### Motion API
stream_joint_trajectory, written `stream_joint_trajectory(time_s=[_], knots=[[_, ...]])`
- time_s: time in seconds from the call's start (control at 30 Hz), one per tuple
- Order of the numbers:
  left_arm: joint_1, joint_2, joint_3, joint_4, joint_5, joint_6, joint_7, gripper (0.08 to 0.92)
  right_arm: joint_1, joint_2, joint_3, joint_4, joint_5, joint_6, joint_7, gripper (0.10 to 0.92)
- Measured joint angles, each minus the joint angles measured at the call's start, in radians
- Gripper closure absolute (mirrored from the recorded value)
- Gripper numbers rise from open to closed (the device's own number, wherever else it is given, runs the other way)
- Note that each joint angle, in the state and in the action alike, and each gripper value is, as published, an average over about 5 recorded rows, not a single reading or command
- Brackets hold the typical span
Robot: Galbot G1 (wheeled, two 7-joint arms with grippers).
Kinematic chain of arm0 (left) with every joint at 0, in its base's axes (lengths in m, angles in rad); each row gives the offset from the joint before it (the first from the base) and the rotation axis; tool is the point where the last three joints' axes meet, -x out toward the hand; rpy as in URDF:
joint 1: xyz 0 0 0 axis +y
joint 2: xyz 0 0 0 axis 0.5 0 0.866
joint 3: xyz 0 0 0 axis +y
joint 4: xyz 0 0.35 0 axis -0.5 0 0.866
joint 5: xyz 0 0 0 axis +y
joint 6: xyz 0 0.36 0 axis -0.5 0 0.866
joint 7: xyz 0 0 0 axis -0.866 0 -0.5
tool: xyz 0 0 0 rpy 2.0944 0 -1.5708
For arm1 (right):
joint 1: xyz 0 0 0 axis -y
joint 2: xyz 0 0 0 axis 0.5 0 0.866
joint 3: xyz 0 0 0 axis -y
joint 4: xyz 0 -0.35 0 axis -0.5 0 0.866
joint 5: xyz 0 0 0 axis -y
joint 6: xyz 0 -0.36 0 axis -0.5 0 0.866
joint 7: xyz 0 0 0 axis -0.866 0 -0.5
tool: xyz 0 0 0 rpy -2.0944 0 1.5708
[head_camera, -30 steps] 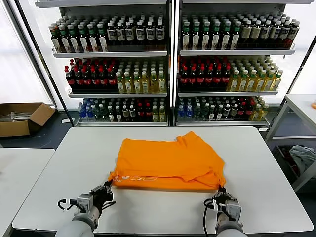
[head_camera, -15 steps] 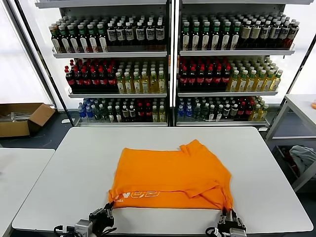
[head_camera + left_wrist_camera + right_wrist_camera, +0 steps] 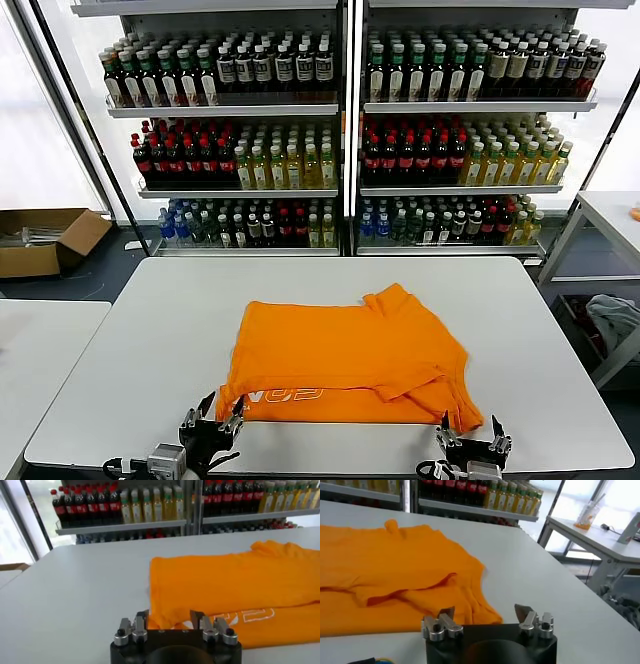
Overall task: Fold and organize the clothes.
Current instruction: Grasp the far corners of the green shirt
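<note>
The orange T-shirt (image 3: 345, 355) lay folded on the white counter (image 3: 150, 340), ahead of both hands, its near hem running between them. The left hand (image 3: 211, 430) sat at the counter's near edge just short of the garment's near left corner; in the left wrist view the left hand (image 3: 170, 621) showed its fingers (image 3: 141, 622) parted, with the corner of the orange T-shirt (image 3: 235, 585) lying in the gap between them but not pinched. Whether the fabric touched either finger could not be told. The white lettering (image 3: 285, 393) ran along the lower layer just beyond this hand. The right hand (image 3: 472, 437) sat at the near edge beside the garment's near right corner; in the right wrist view the right hand (image 3: 485, 614) had its fingers (image 3: 446, 616) spread wide and gripped nothing, the pointed corner of the orange T-shirt (image 3: 395, 565) resting on the counter (image 3: 545, 580) just ahead of the gap and apart from both fingers. A folded sleeve (image 3: 395, 297) stood up slightly at the far side of the garment, well beyond both hands.
</note>
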Motion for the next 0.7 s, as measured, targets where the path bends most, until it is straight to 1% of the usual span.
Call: stream_joint_trajectory(time_s=[0.13, 0.23, 0.33, 0.7], knots=[[-0.025, 0.002, -0.008, 0.007, -0.004, 0.009, 0.003, 0.242, 0.050, 0.001, -0.004, -0.036, -0.006, -0.010, -0.007, 0.203], [-0.044, 0.004, -0.012, 0.015, -0.010, 0.016, 0.005, 0.190, 0.092, 0.002, -0.005, -0.065, -0.007, -0.016, -0.012, 0.203], [-0.065, 0.007, -0.014, 0.024, -0.017, 0.022, 0.006, 0.179, 0.136, 0.002, -0.007, -0.096, -0.007, -0.021, -0.017, 0.203], [-0.133, 0.017, -0.004, 0.067, -0.041, 0.035, 0.015, 0.177, 0.298, 0.029, -0.028, -0.231, -0.002, -0.027, -0.026, 0.203]])
